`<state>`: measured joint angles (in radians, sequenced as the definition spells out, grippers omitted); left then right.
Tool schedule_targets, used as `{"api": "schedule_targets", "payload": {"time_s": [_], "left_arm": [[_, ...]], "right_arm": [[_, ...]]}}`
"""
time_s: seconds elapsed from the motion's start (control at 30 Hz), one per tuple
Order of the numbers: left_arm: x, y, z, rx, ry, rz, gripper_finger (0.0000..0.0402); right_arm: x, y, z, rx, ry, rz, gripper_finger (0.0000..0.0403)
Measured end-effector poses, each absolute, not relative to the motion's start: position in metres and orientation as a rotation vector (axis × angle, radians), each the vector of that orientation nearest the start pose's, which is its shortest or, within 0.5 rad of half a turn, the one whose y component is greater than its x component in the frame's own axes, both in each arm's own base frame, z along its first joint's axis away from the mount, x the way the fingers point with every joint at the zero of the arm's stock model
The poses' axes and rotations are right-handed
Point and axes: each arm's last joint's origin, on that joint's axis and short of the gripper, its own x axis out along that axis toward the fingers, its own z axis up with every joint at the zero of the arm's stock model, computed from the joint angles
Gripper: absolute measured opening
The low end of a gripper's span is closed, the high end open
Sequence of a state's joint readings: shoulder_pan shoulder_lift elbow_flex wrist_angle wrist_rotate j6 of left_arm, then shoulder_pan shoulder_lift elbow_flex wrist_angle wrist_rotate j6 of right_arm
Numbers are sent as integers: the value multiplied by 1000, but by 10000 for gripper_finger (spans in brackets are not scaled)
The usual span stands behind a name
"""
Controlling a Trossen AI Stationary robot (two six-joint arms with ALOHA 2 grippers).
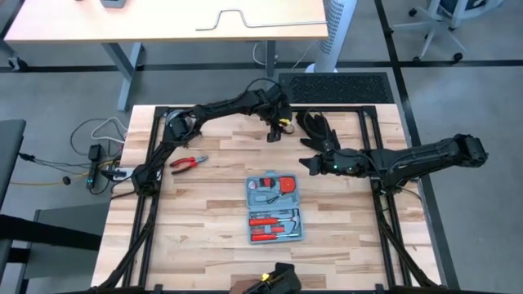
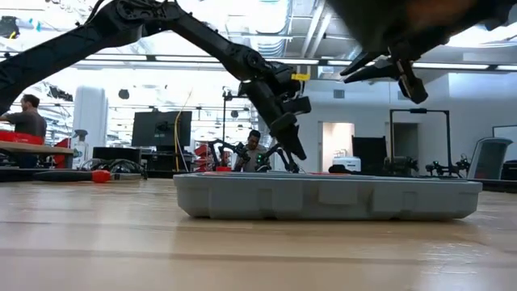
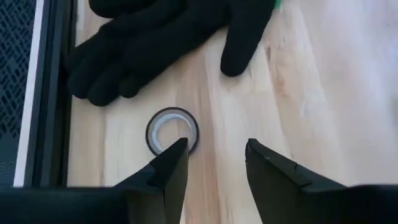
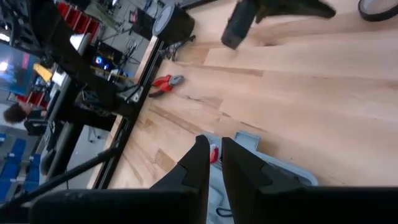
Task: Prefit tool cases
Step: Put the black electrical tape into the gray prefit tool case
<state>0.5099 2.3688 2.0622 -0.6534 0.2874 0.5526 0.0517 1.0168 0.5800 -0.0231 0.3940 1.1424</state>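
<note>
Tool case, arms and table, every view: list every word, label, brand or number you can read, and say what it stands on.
No text can be read in any view.
The open tool case shows no legible lettering on its trays, nor on its side wall in the low view.
A small yellow tag by the left gripper is too small to read.
Screens in the room behind are too blurred to read.

The wooden table carries an open tool case, red pliers, a black glove and a tape roll (beside the glove).

No text, label, brand, number or sign can be read on anything in these views.
</note>
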Motion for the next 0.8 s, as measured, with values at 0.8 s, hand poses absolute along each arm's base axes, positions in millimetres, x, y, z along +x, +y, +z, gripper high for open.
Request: {"api": "schedule_targets", "payload": {"time_s": [0.8], "left_arm": [[437, 293, 225, -227, 758, 242, 148]], "right_arm": [[213, 1, 234, 985, 257, -533, 52]]}}
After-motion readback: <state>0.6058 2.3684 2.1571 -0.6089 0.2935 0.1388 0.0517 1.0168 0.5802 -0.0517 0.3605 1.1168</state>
